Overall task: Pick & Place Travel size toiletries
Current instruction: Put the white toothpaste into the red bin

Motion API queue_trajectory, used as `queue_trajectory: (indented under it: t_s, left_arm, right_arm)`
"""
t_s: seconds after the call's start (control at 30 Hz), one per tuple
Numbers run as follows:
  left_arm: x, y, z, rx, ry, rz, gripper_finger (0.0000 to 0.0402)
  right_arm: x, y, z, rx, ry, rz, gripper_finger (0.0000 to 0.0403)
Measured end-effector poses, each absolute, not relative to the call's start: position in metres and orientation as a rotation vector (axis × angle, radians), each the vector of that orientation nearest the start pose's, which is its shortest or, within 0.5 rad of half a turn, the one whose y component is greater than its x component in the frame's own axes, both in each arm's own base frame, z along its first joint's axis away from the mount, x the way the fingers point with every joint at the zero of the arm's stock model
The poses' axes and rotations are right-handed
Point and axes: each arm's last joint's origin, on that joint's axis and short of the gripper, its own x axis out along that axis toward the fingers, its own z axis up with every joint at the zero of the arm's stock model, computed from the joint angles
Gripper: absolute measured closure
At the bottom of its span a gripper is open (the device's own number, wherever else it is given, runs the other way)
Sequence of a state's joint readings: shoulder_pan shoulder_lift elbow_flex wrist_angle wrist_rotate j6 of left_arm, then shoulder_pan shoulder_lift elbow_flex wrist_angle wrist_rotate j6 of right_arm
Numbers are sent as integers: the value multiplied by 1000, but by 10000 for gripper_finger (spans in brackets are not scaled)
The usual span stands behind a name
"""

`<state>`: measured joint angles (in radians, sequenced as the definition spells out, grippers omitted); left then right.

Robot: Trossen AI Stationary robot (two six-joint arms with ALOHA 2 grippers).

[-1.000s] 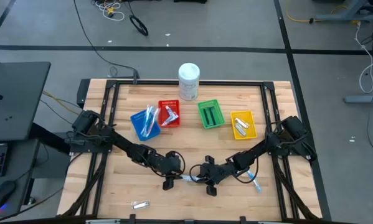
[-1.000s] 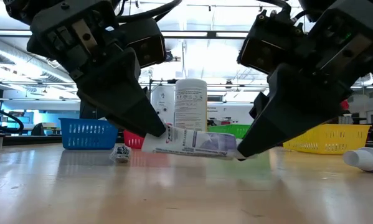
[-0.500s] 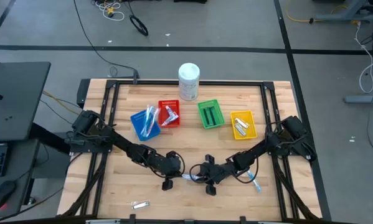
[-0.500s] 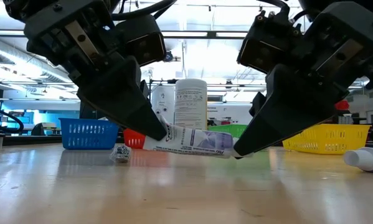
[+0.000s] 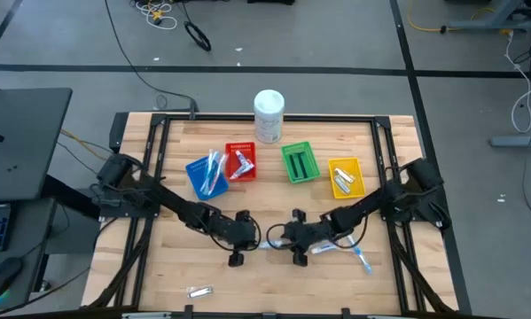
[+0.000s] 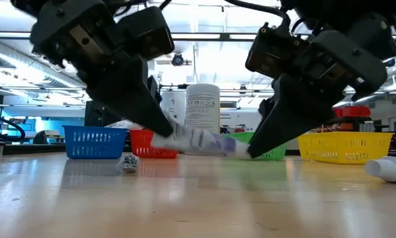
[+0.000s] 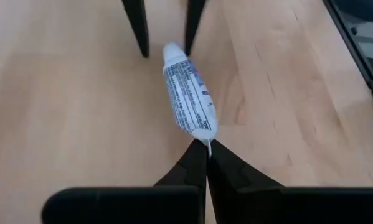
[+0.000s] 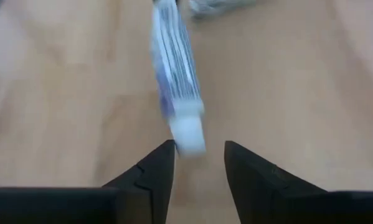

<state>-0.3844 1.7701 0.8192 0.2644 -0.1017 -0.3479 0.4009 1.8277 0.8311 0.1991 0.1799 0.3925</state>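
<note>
Left hand (image 7: 207,144) pinches the crimped tail of a small white-and-blue toothpaste tube (image 7: 189,96), fingers closed tight on it. Tube hangs just above the surface (image 5: 176,266) near the front middle, roughly level, between both hands. Right hand (image 8: 198,148) is at the tube's cap end, fingers spread apart, cap between them, no firm grip visible. Another tube (image 6: 386,168) lies on the surface just beside the right arm; a silvery sachet (image 5: 200,291) sits near the front edge. Behind: blue basket (image 5: 205,176), red basket (image 5: 240,161), green basket (image 5: 299,162), yellow basket (image 5: 345,177), white tub (image 5: 269,115) at the back
</note>
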Motion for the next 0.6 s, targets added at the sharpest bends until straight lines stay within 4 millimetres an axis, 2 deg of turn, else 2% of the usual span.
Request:
queue_trajectory:
  t_s: [0.17,0.3,0.43,0.6]
  left_arm:
    - [302,-101,163,-93,751,-36,397]
    - [286,-75,190,-5,760,131,395]
    - [271,-42,214,91,741,351,391]
    - [260,1,228,35,738,556,397]
  right_arm:
    - [300,102,136,96,908,-39,255]
    - [292,84,151,67,934,-141,255]
    - [293,70,160,69,892,-212,255]
    - [300,57,161,53,862,-229,255]
